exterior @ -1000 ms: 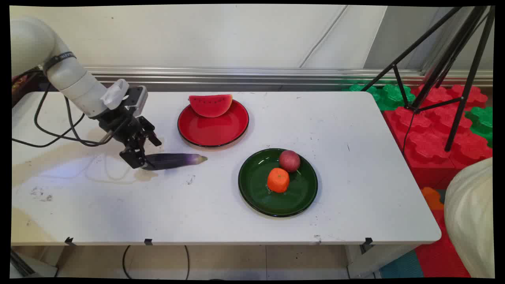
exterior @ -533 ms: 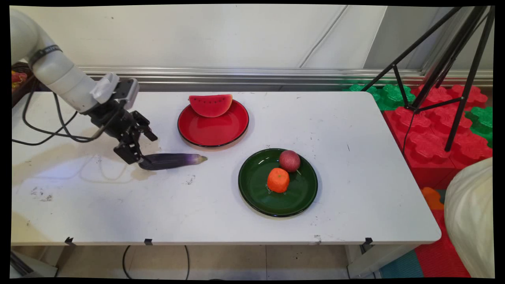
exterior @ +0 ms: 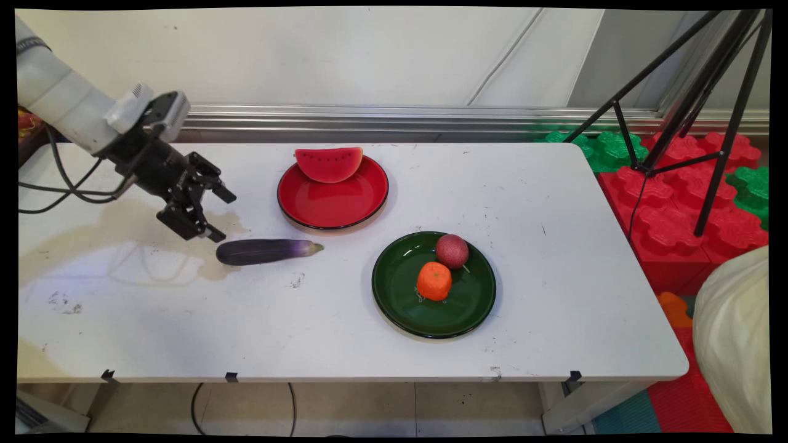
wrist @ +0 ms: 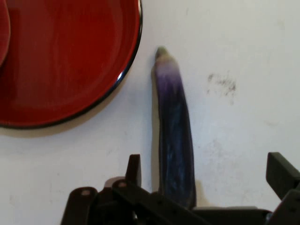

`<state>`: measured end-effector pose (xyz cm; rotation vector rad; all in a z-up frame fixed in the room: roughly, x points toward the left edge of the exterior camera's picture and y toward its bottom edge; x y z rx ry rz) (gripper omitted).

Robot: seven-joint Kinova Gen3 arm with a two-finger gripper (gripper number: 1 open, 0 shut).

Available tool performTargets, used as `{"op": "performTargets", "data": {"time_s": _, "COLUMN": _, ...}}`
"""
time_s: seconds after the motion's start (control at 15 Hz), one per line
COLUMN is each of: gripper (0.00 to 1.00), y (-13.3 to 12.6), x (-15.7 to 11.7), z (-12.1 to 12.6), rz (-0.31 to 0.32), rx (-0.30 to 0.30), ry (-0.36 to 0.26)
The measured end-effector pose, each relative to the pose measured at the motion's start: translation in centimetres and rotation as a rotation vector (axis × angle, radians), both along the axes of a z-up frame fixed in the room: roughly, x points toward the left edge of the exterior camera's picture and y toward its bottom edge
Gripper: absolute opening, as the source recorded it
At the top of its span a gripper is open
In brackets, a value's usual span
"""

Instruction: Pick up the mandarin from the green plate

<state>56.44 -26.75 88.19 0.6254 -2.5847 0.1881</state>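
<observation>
The tool (exterior: 209,216) hangs above the left part of the tabletop (exterior: 554,295), its two fingers spread apart and holding nothing. It is tilted down and to the right, toward the blunt end of an eggplant (exterior: 266,251), which lies flat on the tabletop just below and to the right of the fingertips, apart from them. In the hand view the eggplant (wrist: 174,136) runs lengthwise away from the tool (wrist: 206,176), between the two fingers, its pale stem end pointing just past the right of the rim of a red plate (wrist: 70,61). The red plate (exterior: 332,203) sits just beyond the eggplant's right end, toward the far side, and carries a watermelon slice (exterior: 328,163) on its far edge. Further right and nearer stands a green plate (exterior: 400,307) with an orange (exterior: 434,280) and, touching it on the far right, a dark red round fruit (exterior: 452,250). Right of the tabletop stand a black tripod (exterior: 708,104) and red and green foam blocks (exterior: 665,209).
</observation>
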Motion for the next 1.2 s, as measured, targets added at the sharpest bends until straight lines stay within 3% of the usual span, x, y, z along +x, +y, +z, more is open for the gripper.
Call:
{"op": "performTargets", "data": {"time_s": 0.53, "gripper": 1.00, "y": 0.3, "x": -3.0, "z": 3.9, "rz": -0.058, "rx": -0.045, "ry": 0.119}}
{"op": "performTargets", "data": {"time_s": 0.87, "gripper": 1.00, "y": -0.1, "x": -5.7, "z": 4.9, "rz": -0.093, "rx": -0.061, "ry": 0.164}}
{"op": "performTargets", "data": {"time_s": 1.2, "gripper": 1.00, "y": -0.9, "x": -10.5, "z": 4.8, "rz": -0.122, "rx": -0.048, "ry": 0.206}}
